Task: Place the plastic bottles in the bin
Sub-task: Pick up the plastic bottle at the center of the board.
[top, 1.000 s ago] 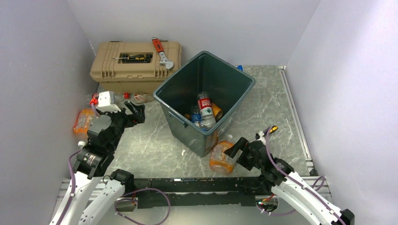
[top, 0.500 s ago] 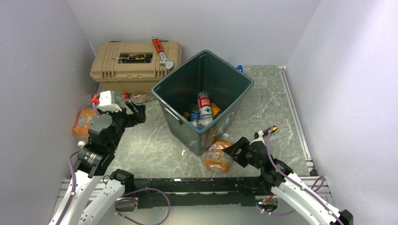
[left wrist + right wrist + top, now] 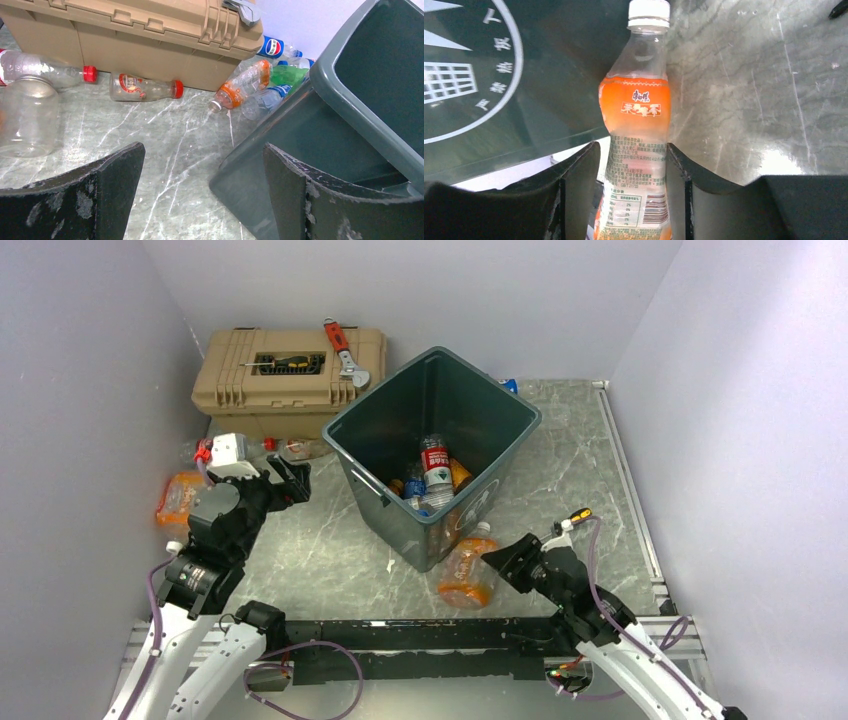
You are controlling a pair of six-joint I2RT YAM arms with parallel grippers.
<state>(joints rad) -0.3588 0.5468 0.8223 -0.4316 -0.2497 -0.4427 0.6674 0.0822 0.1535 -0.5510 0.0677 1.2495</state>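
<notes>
Here the right claw [image 3: 634, 150] is half open over the orange-labelled bottle [image 3: 636, 107], just beside the near corner of the bin [image 3: 440, 400] on the table [image 3: 560, 470]. The left claw [image 3: 202, 150] hangs open between the tan toolbox [image 3: 150, 30] and the bin.

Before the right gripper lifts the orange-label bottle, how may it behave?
Probably light: the orange-label bottle shows no liquid in its clear neck. Its thin wall may dent in the right gripper. Lying on its round side, it could roll if nudged.
</notes>
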